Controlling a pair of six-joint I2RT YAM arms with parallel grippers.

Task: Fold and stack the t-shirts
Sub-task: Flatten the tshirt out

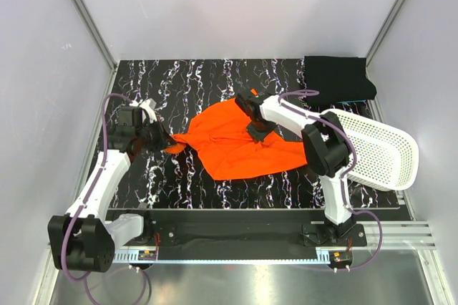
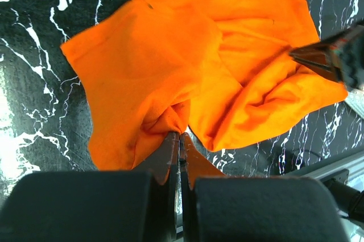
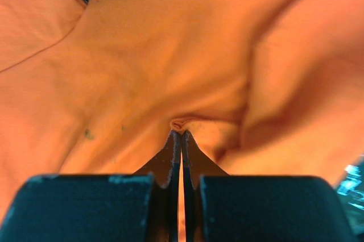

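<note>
The bright orange t-shirt lies crumpled on the black marbled table, in the middle. My left gripper is shut on the shirt's left corner; the left wrist view shows the jaws pinched on a fold of orange fabric. My right gripper is shut on the shirt near its upper edge; the right wrist view shows the jaws pinching a small pucker of orange cloth. The black t-shirt lies folded at the back right corner.
A white perforated plastic basket stands upright at the right edge, close to the right arm. White walls enclose the table on three sides. The right gripper's tip shows in the left wrist view.
</note>
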